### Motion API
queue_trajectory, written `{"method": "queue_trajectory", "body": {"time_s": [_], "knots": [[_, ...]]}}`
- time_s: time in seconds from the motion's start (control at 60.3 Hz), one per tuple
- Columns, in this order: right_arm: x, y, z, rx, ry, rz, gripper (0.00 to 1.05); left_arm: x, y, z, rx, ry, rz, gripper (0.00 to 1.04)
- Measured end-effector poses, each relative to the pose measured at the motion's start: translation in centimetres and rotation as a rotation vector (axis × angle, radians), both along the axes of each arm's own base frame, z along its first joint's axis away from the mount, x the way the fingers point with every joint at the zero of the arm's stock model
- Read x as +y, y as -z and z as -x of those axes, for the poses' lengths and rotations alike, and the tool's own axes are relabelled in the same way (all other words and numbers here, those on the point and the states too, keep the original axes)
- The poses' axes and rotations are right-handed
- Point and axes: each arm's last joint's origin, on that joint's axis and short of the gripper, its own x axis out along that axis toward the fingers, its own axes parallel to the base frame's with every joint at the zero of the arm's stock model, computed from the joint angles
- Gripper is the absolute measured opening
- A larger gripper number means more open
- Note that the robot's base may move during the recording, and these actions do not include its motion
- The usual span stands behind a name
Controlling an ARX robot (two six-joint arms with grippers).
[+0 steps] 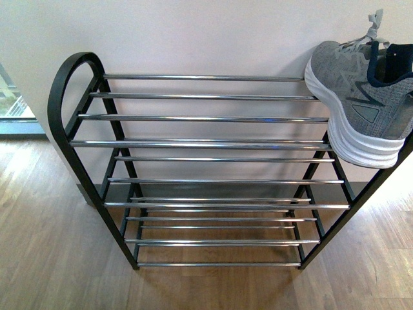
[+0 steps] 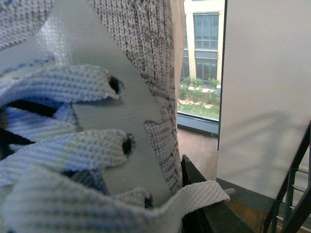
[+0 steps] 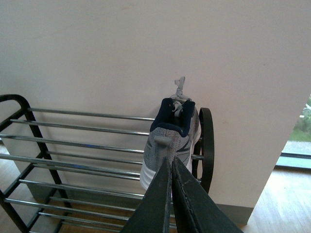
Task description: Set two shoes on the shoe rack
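front view: we see a grey sneaker (image 1: 352, 97) at upper right, on the shoe rack (image 1: 206, 118)'s top tier. left wrist view: another sneaker (image 2: 131, 63) fills the left; we cannot tell the left end effector (image 2: 193, 187)'s grip. right wrist view: right end effector (image 3: 171, 165) pressed together, lower centre.

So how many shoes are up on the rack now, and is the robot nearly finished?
One grey sneaker already sits on the top shelf at the right end of the shoe rack, with the shut right gripper near its heel. A second sneaker fills the left wrist view, so it seems to be carried. It must yet go on the rack.
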Motion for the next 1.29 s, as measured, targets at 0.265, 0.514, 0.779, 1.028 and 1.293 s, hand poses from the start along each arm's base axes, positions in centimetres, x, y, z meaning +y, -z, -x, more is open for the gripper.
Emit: {"method": "queue_trajectory", "body": {"time_s": [0.265, 0.514, 0.779, 1.028, 1.293], "knots": [[0.0, 0.3, 1.2, 0.013, 0.0, 0.0, 0.02, 0.0, 0.0, 0.0, 0.0, -0.001, 0.0, 0.05], [0.0, 0.3, 1.3, 0.005, 0.0, 0.0, 0.02, 0.0, 0.0, 0.0, 0.0, 0.0, 0.0, 0.05], [0.0, 0.3, 1.3, 0.005, 0.0, 0.0, 0.2, 0.0, 0.0, 0.0, 0.0, -0.001, 0.0, 0.05], [0.0, 0.3, 1.3, 0.005, 0.0, 0.0, 0.58, 0.0, 0.0, 0.0, 0.0, 0.0, 0.0, 0.05], [0.0, 0.3, 1.3, 0.005, 0.0, 0.0, 0.97, 0.0, 0.0, 0.0, 0.0, 0.0, 0.0, 0.05]]}}
